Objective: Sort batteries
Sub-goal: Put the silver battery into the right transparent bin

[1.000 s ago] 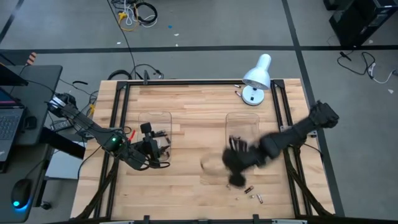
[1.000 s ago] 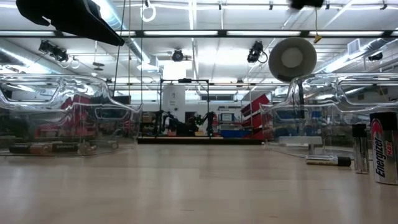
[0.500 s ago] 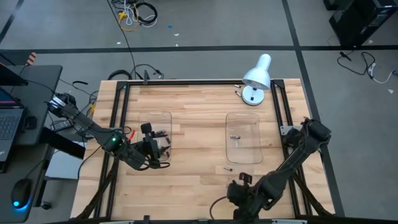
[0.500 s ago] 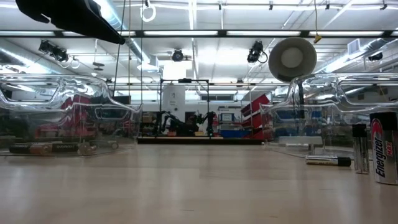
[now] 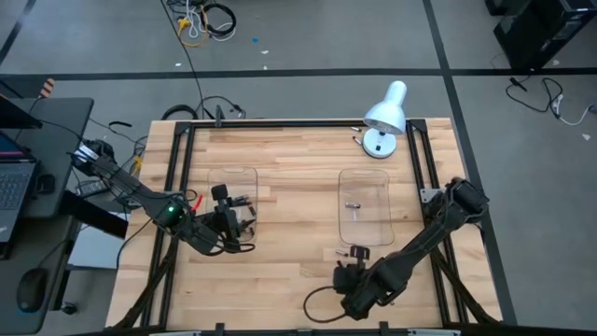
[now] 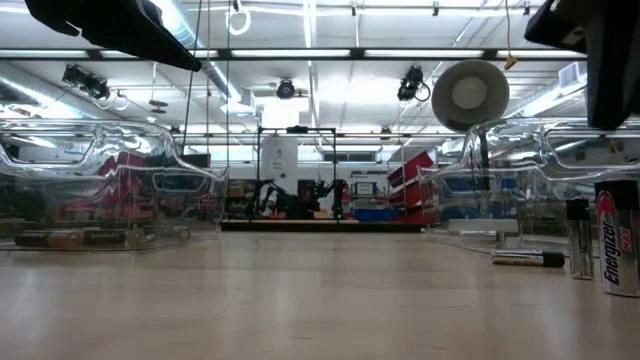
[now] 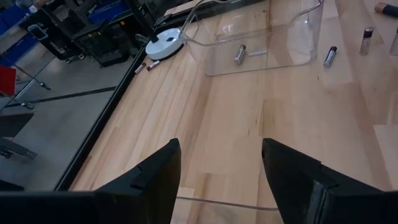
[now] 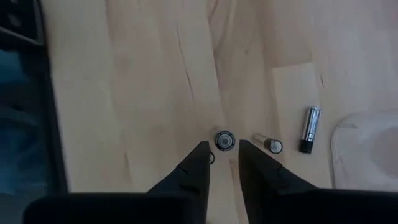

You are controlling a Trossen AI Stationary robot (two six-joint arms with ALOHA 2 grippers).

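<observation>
My right gripper (image 5: 353, 273) hangs open over the table's near right part, fingers pointing down. In the right wrist view an upright battery (image 8: 224, 139) stands just beyond the gripper's fingertips (image 8: 224, 163), untouched. Another upright battery (image 8: 272, 145) and a lying silver-and-black one (image 8: 309, 129) are beside it. The low view shows a large upright battery (image 6: 620, 240), a slim one (image 6: 578, 238) and a lying one (image 6: 530, 258). The right clear tray (image 5: 364, 207) holds one battery (image 5: 353, 203). My left gripper (image 5: 229, 222) waits open at the left clear tray (image 5: 233, 201), which holds several batteries (image 6: 85, 238).
A white desk lamp (image 5: 384, 117) stands at the far right corner. Black frame rails (image 5: 177, 187) run along the table's sides. Bare wood lies between the two trays (image 5: 294, 205). My right arm (image 5: 420, 238) slants across the near right part of the table.
My right gripper has swung from the near end of the right tray toward the table's near edge, then come back a little toward the tray. The battery in the right tray, covered by the arm before, now shows. My right arm now shows in the low view.
</observation>
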